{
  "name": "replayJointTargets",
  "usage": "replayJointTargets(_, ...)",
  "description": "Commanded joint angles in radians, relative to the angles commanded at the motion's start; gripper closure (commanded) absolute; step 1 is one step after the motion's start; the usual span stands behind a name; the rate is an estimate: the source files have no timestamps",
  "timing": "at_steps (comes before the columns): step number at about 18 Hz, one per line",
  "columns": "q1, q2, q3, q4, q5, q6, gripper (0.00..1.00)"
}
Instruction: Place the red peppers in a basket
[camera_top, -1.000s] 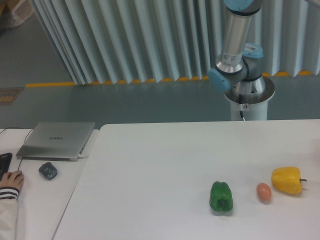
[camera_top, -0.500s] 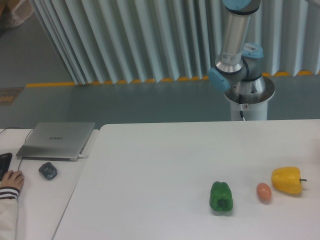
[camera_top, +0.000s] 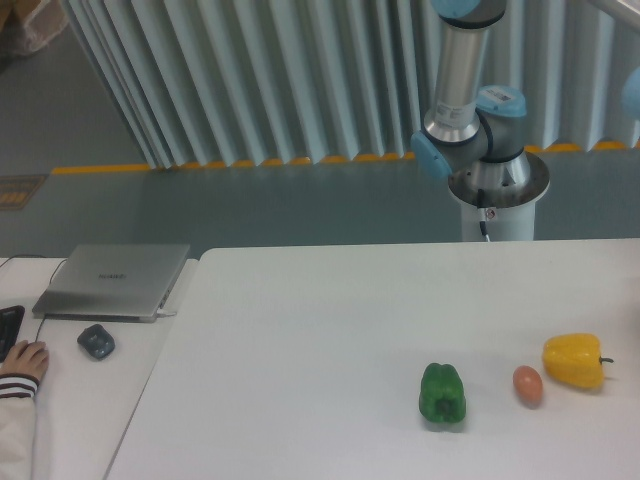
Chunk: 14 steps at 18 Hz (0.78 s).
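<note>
My arm (camera_top: 470, 120) rises out of the top of the frame at upper right, only base and lower links showing; the gripper itself is out of view, so I cannot say whether it is open or closed. The small brownish-orange egg (camera_top: 528, 385) lies at lower right on the white table (camera_top: 300, 330), between the green pepper (camera_top: 442, 392) and the yellow pepper (camera_top: 574, 360), apart from both, below my base and slightly right. No basket visible.
</note>
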Motion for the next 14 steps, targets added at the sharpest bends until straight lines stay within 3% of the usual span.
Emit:
replayJointTargets(4,-0.078,0.006,-0.006,0.002,0.002,-0.124,0.00)
replayJointTargets(14,-0.154,0.000,-0.008,0.011,0.005,-0.289,0.00)
